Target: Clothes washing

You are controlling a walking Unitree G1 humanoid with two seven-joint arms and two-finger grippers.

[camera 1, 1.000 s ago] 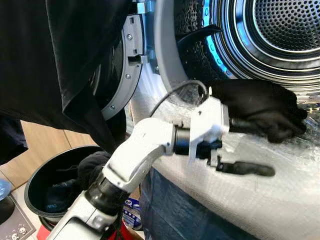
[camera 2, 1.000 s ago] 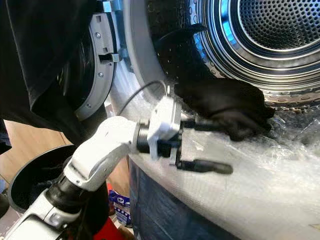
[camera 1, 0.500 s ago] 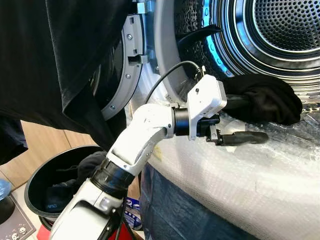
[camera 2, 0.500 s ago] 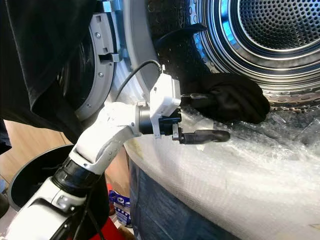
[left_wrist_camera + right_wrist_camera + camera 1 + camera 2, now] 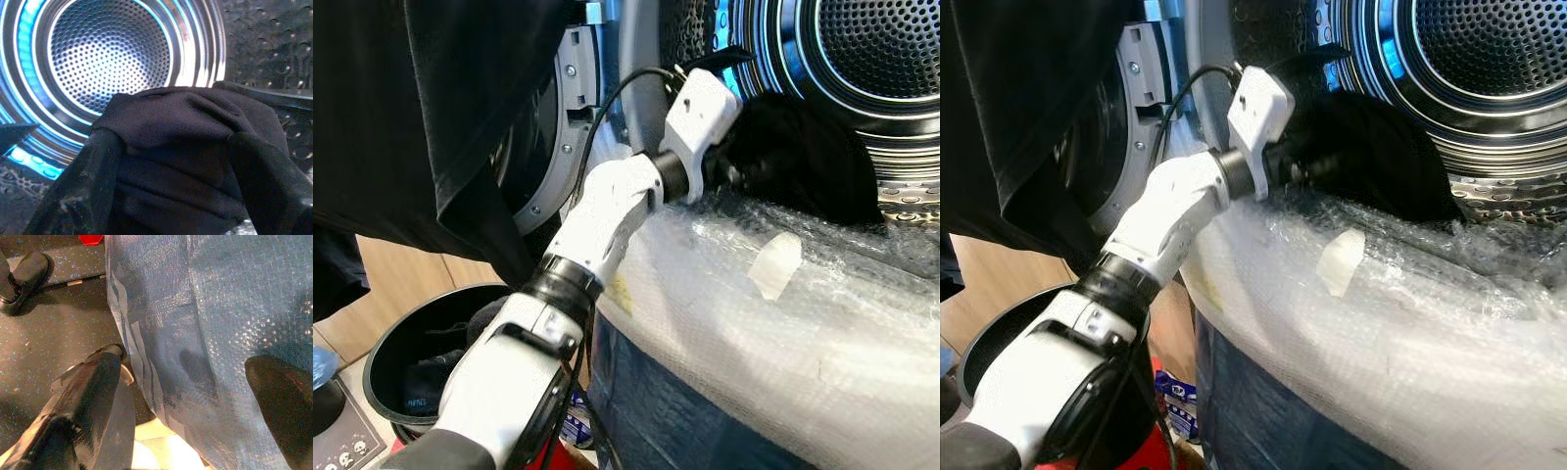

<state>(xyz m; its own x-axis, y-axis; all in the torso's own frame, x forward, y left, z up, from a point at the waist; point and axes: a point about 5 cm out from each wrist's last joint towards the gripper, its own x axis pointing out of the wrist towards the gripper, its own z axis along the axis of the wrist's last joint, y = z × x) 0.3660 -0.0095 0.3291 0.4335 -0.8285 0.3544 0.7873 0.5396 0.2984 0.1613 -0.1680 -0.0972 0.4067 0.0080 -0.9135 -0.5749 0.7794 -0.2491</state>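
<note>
Black garment [image 5: 186, 147] pushed by left tool [image 5: 176, 186], arm outstretched

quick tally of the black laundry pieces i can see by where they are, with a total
At the drum mouth, pushed by the left gripper: 1 black garment
Hanging over the open washer door: 1 black cloth
In the black basket on the floor: 1 dark heap, pieces not separable
Total: 3
</note>
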